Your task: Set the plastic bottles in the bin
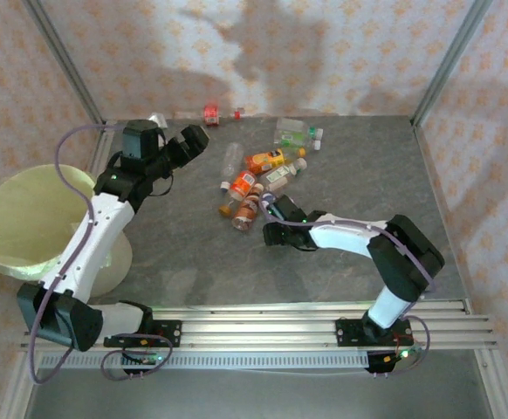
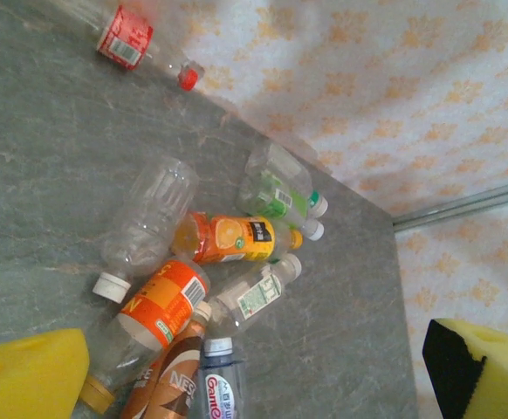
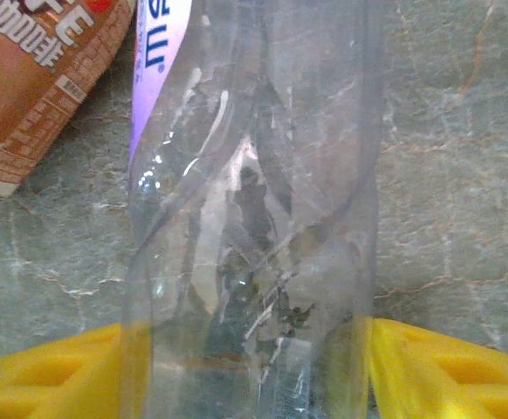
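Between right pincer pads (image 3: pixel 44 380), clear bottle (image 3: pixel 254 218)

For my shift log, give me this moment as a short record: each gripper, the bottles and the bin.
left gripper: open, above the table, holding nothing
right gripper: closing on the clear bottle, which lies on the table
other bottles: clustered mid-table
red-labelled bottle: apart, by the back wall
bin: far left
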Available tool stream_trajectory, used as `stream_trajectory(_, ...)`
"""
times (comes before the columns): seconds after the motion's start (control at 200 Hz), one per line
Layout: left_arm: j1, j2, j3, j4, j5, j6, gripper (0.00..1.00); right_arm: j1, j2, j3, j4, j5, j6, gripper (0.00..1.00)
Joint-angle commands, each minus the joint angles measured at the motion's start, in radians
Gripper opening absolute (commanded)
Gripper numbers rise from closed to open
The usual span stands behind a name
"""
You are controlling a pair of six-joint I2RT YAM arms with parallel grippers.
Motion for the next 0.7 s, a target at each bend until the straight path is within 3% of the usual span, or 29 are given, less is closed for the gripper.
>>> stream_trajectory(0.0, -0.025, 0.016, 0.041, 0.037, 0.004, 0.0, 1.0, 0.002, -0.095, -0.062, 0.04, 0.034, -0.028, 0.56)
stream_trajectory(0.315, -0.094, 0.112, 0.094, 0.087, 0.051, 0.017, 1.0, 0.002, -0.309, -0.107, 0.144, 0.048, -0.126, 0.44)
stream_trajectory(0.515, -0.15, 0.15, 0.109, 0.091, 0.095, 0.072, 1.0, -0.01, -0.427, -0.062, 0.184, 0.029, -0.159, 0.41)
stream_trajectory(0.696, -0.198, 0.174, 0.099, 0.148, 0.198, 0.098, 1.0, -0.018, -0.442, -0.014, 0.232, -0.04, -0.156, 0.41)
